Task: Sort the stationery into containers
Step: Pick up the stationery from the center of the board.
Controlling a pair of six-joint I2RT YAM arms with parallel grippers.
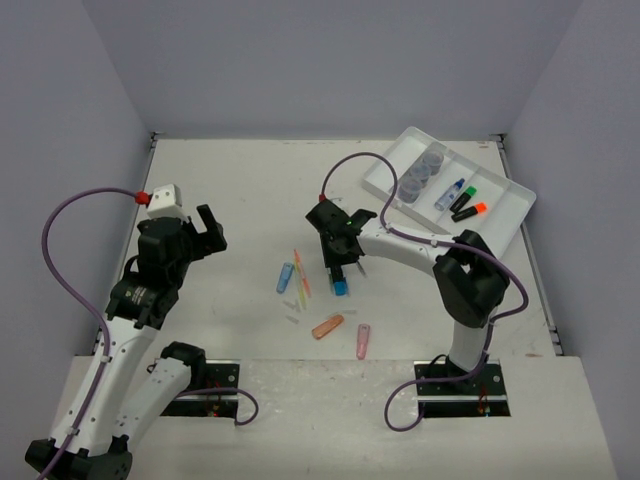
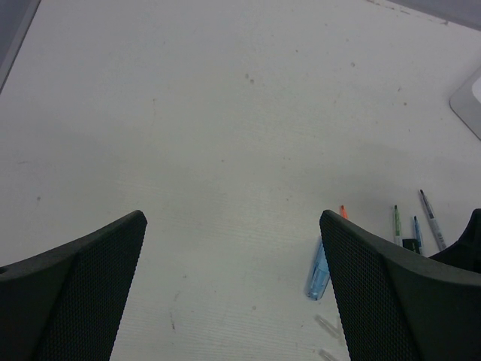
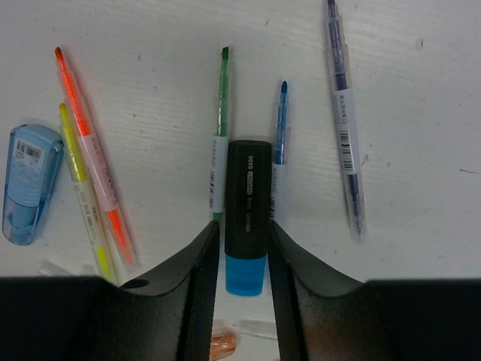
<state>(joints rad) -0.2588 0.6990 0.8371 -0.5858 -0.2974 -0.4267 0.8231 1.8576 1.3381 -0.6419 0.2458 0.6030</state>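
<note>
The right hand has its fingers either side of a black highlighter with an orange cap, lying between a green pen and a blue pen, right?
No, its cap is blue, not orange. The right wrist view shows the right hand flanking the black highlighter with a blue cap; the rest holds.

Bright even light, soft shadows, edges perhaps soft.

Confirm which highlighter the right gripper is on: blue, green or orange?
The blue-capped highlighter, on the table between the fingers of the right gripper. The green-capped highlighter and the orange-capped highlighter lie in the white tray.
</note>
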